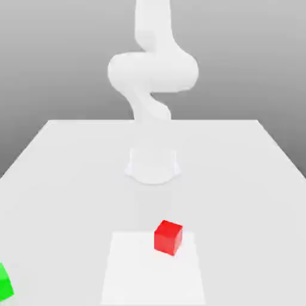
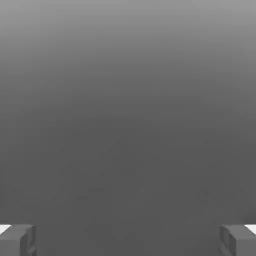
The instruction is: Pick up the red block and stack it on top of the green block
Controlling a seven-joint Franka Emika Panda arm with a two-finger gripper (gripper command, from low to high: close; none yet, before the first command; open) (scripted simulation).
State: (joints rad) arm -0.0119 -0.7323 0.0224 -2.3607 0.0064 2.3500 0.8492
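Observation:
The red block (image 1: 168, 237) is a small bright red cube resting on the white table (image 1: 72, 179), near the front and slightly toward the exterior view's right of centre. The green block (image 1: 5, 283) sits at the front corner on the exterior view's left, cut off by the picture's edge. In the hand view my gripper (image 2: 128, 240) is open, its two grey fingertips (image 2: 17, 240) far apart with nothing between them and only plain grey background beyond.
The white arm (image 1: 152, 72) rises from its round base (image 1: 153, 164) at the table's middle and bends upward out of the picture. A brighter white rectangular patch (image 1: 137, 275) lies on the table under and in front of the red block.

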